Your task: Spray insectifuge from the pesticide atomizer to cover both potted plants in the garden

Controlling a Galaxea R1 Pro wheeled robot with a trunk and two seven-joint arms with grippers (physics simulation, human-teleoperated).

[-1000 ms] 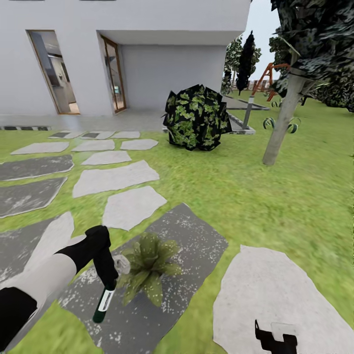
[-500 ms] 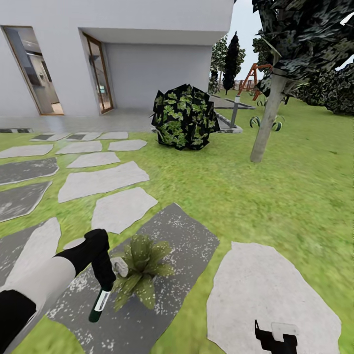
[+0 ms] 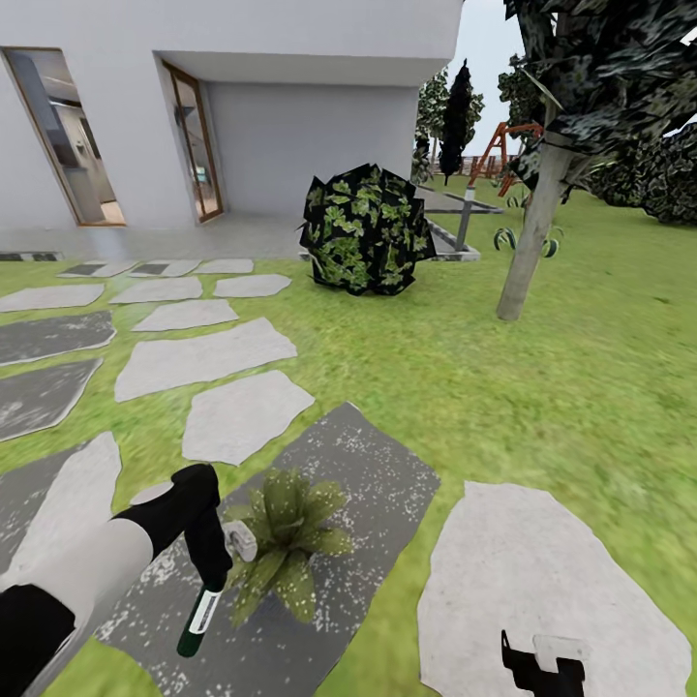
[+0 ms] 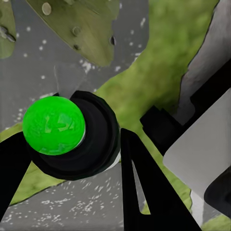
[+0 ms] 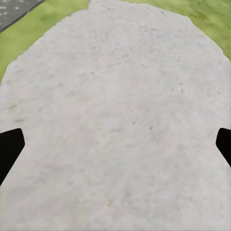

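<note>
- The garden lawn (image 3: 503, 387) fills most of the head view, wide open on the right all the way out to the tree trunk (image 3: 528, 242) at upper right. The white house (image 3: 290, 97) runs along the top edge.
- A dark leafy bush (image 3: 366, 230) sits upper middle, well apart from everything down front.
- Grey stepping stones (image 3: 198, 356) fan down the left side; the dark speckled slab (image 3: 358, 484) at lower middle has grass along both long edges.
- The pale slab (image 3: 542, 590) at lower right is bare, with the right gripper (image 3: 542, 668) at the bottom edge over it, jaws spread wide, nothing in them.
- One potted plant (image 3: 281, 542) sits on the dark slab, lower left of centre.
- The left gripper (image 3: 208, 571) has its jaws clamped on the pesticide atomizer (image 3: 200, 615), hanging just beside the plant's leaves.
</note>
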